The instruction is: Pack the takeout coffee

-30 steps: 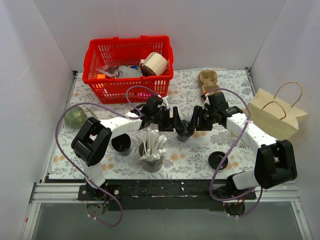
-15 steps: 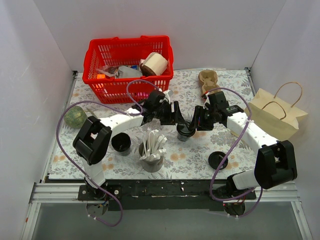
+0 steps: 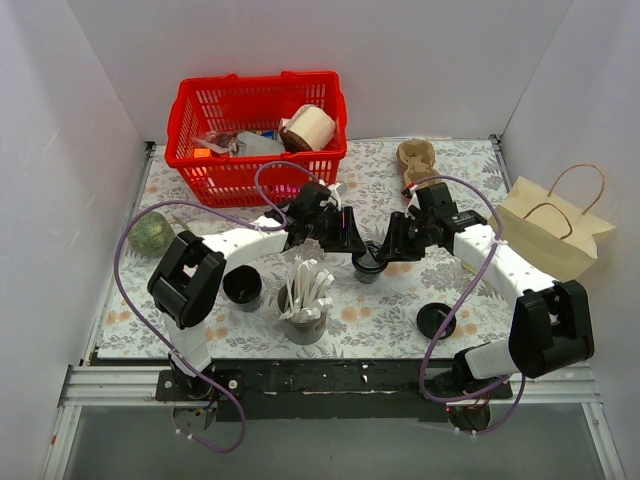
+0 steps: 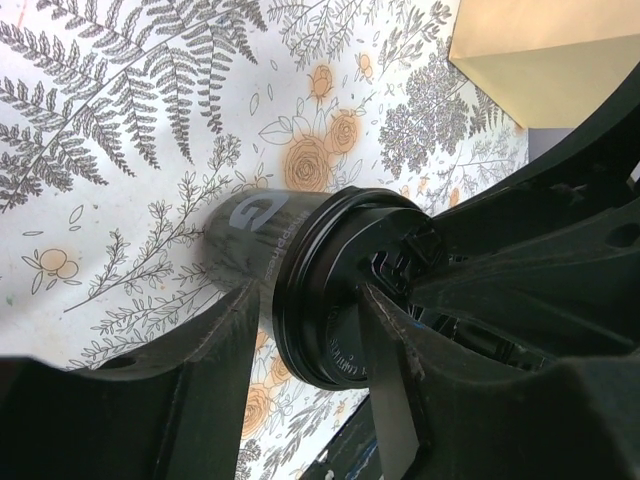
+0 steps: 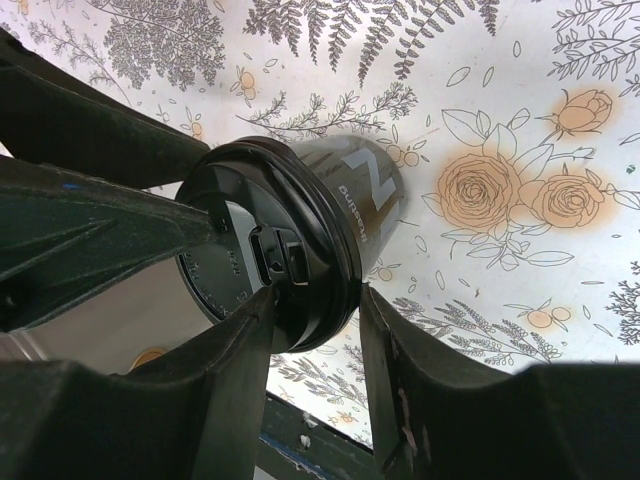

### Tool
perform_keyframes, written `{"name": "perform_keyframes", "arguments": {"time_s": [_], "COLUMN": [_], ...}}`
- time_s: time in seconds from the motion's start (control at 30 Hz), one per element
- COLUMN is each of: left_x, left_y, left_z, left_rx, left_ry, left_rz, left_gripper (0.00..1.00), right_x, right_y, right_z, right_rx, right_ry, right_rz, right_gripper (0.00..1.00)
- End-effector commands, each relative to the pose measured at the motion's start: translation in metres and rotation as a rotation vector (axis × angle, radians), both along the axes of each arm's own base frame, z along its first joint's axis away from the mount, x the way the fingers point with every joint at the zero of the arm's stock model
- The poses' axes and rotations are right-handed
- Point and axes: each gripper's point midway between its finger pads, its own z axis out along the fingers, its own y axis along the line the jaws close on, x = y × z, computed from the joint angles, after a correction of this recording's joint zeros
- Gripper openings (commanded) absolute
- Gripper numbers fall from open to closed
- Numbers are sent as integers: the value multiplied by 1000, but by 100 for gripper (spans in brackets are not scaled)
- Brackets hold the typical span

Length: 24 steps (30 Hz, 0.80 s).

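The coffee stands upright on the bench at the centre of the top view, with the left end effector and right end effector flanking it on either side. Each has its fingers half spread astride the cup's top. The wrist views show the lid's rim between the fingers of each, so the step looks like securing the grasp. Next comes one firm hold, then both end effectors open.
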Motion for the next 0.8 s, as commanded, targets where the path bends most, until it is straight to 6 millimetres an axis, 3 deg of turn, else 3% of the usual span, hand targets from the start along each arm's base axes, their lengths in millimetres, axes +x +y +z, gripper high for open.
{"name": "perform_keyframes", "arguments": {"time_s": [0.0, 0.27, 0.6, 0.77], "left_x": [-5, -11, -17, -20], "left_y": [4, 10, 16, 20], "left_z": [-13, -26, -39, -44], "left_rx": [15, 42, 67, 74], "left_ry": [27, 45, 81, 100], "left_rz": [-18, -23, -7, 10], "left_gripper": [43, 45, 46, 44], "right_x": [1, 0, -6, -18], "right_y": [5, 4, -2, -4], "right_z": [3, -5, -40, -67], "right_rx": [24, 13, -7, 15], "right_ry": [-2, 16, -4, -11], "right_rz": [5, 12, 6, 27], "right_gripper": [46, 46, 33, 27]}}
